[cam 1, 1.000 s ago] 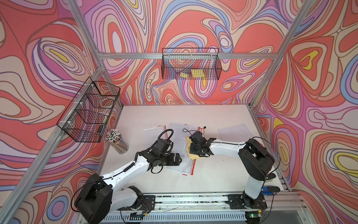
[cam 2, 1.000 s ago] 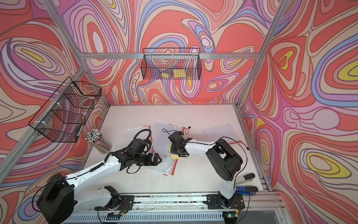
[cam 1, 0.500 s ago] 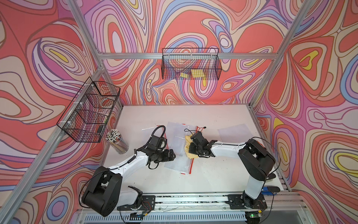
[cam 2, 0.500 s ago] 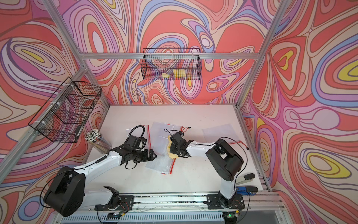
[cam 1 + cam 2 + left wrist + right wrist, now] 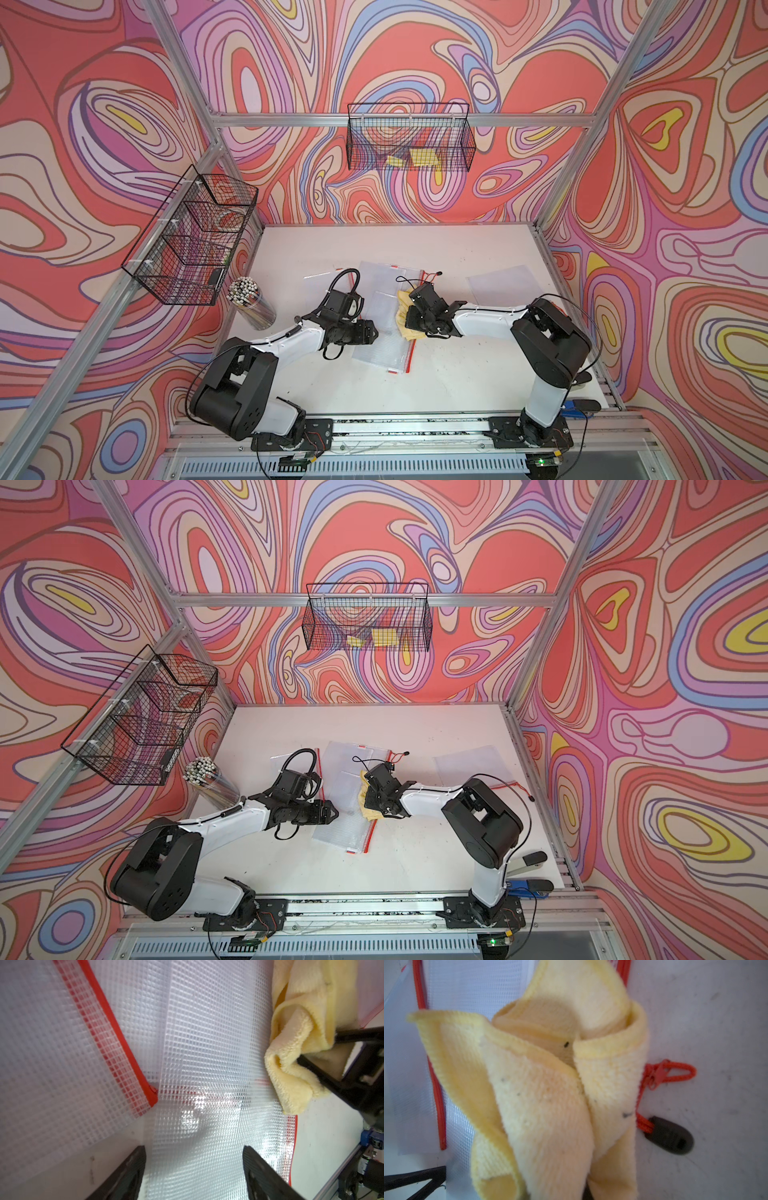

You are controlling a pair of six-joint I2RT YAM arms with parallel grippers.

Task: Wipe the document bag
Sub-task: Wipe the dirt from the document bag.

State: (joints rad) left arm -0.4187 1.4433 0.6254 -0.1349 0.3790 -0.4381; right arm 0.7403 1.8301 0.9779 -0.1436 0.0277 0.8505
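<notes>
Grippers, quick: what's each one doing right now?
Left gripper: open, jaws apart over the document bag.
Right gripper: shut on the yellow cloth.

A: Pose of the document bag point(image 5: 380, 347)?
B: Clear mesh, red zip edge, lying flat, centre frame in both top views.
A: The yellow cloth point(image 5: 402, 318)?
B: Bunched on the bag's upper right edge (dark specks).
</notes>
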